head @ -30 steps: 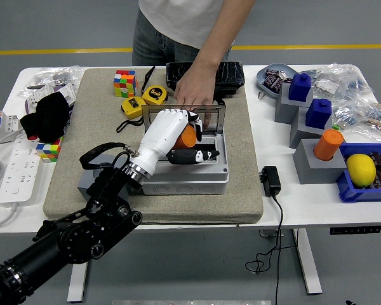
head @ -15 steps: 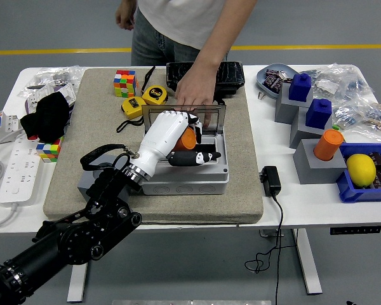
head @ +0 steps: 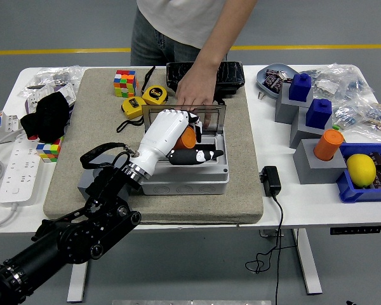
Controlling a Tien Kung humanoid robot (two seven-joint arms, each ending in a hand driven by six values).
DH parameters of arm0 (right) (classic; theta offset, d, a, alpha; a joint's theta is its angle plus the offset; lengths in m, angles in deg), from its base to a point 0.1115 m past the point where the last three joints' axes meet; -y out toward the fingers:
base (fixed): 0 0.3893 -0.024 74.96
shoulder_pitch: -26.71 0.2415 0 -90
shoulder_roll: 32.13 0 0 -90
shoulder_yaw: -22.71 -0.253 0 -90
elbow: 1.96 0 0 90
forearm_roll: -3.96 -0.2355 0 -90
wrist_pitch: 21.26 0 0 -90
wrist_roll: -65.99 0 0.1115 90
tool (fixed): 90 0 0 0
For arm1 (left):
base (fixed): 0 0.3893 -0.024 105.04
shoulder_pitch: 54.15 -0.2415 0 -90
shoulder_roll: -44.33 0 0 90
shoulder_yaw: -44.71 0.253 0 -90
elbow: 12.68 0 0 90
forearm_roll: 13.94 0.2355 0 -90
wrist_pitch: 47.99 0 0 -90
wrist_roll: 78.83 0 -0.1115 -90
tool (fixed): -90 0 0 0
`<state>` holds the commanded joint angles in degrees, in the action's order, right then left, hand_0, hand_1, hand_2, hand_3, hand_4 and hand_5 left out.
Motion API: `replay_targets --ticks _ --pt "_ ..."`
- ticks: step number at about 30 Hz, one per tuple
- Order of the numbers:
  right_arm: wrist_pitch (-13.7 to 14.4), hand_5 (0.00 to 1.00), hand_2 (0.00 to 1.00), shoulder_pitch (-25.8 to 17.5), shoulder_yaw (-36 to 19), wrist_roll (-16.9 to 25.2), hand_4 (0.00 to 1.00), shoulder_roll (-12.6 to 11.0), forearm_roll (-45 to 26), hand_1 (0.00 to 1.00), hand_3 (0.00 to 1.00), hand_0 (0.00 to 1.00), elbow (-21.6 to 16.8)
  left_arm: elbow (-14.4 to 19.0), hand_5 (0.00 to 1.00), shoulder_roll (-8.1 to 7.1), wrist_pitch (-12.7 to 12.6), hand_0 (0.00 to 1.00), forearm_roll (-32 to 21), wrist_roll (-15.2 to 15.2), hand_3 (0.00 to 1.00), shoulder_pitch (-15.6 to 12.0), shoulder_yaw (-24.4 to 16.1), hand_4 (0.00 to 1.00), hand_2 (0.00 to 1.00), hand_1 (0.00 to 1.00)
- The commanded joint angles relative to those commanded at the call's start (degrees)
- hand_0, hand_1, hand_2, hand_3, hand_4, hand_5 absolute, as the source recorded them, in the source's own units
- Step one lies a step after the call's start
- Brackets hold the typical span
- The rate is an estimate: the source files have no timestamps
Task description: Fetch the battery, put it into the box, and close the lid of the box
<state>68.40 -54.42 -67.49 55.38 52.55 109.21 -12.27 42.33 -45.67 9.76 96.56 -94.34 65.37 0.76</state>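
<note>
Left hand (head: 178,141) is curled around the orange battery (head: 189,136) and sits right over the open grey box (head: 197,175), so your drop is basically straight down. Lid (head: 197,115) stands upright just behind the hand, with a person's hand (head: 193,89) resting on its top edge. Box sits on the mat (head: 241,159) on the desk (head: 286,197).

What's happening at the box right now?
The robot's left hand is over the open grey box on the mat, fingers closed around an orange battery that it holds inside the box. A person's hand at the far side holds the raised lid up. The lid is not yet closed. The right arm isn't in view.
</note>
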Motion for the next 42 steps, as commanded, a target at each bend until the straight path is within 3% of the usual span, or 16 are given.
replay_targets --ticks 5,6,11,12,17,18,30,42 --pt "0.02 0.844 0.667 0.04 0.06 0.05 0.998 0.01 -0.12 0.728 0.647 0.830 0.00 0.07 0.589 0.00 0.25 0.176 0.14 -0.15 0.178 -0.05 -0.14 0.998 0.163 0.116" --pt "0.02 0.843 0.666 0.04 0.02 0.04 0.998 0.02 -0.09 0.728 0.645 0.829 0.00 0.10 0.597 0.00 0.28 0.204 0.18 -0.16 0.360 -0.06 -0.15 0.998 0.326 0.431" --pt "0.02 0.843 0.666 -0.02 -0.03 0.02 0.998 0.05 -0.07 0.728 0.645 0.829 0.00 0.06 0.597 0.00 0.63 0.204 0.27 -0.15 0.360 -0.10 -0.41 0.998 0.326 0.431" --pt "0.02 0.843 0.668 -0.03 -0.03 0.02 0.998 0.05 -0.06 0.728 0.647 0.829 0.00 0.04 0.619 0.00 0.65 0.266 0.28 -0.16 0.529 -0.10 -0.44 0.998 0.551 0.594" --pt "0.04 0.843 0.668 -0.01 -0.01 0.03 0.998 0.03 -0.12 0.728 0.647 0.829 0.00 0.06 0.619 0.00 0.99 0.266 0.34 -0.11 0.529 -0.13 -0.65 0.998 0.551 0.594" --pt "0.04 0.843 0.668 0.00 -0.01 0.04 0.998 0.03 -0.14 0.727 0.646 0.830 0.00 0.10 0.624 0.00 1.02 0.382 0.35 -0.12 0.572 -0.13 -0.71 0.998 0.600 0.622" --pt "0.02 0.843 0.668 -0.07 -0.09 0.04 0.998 -0.08 -0.01 0.728 0.647 0.830 0.00 0.91 0.633 0.00 1.16 0.412 1.00 -0.02 0.579 -0.38 -0.61 0.998 0.597 0.621" --pt "0.03 0.842 0.667 -0.27 -0.07 0.02 0.998 -0.10 -0.02 0.726 0.646 0.828 0.00 5.40 0.661 0.00 0.45 0.399 0.83 -1.05 0.569 -1.14 -0.41 0.998 0.578 0.598"
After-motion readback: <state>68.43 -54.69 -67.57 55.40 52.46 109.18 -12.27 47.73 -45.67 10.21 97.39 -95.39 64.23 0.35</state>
